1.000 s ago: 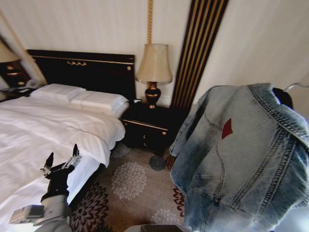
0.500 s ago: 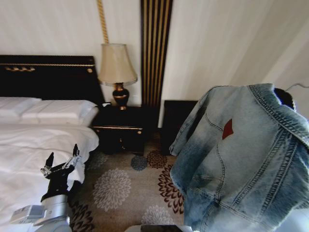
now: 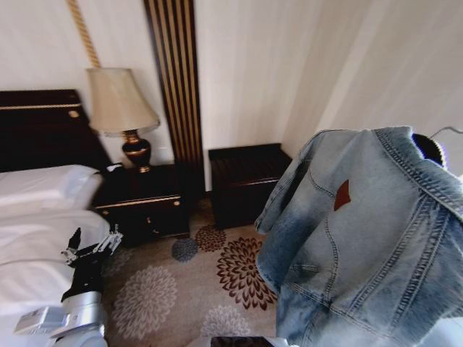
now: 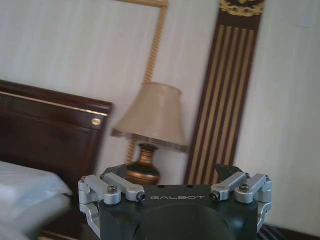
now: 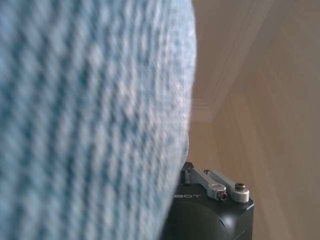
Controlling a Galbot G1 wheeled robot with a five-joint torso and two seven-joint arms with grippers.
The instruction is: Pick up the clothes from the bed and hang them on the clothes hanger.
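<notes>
Denim jacket held up at the right of the frame, bed at the left edge.

The left gripper (image 3: 92, 243) hovers at lower left with jaws spread wide, holding nothing. The jacket (image 3: 362, 231) drapes over the right gripper (image 5: 212, 200); its jaws cannot be told. The bed (image 3: 29, 238) lies beside the left gripper.

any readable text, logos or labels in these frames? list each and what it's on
"GALBOT": printed on the black body of the left claw, left wrist view.
"...BOT": the end of the same brand on the right claw's black body, right wrist view; the denim jacket covers the rest.
Orange-red label inside the jacket: no readable print.
No other text is visible.
</notes>
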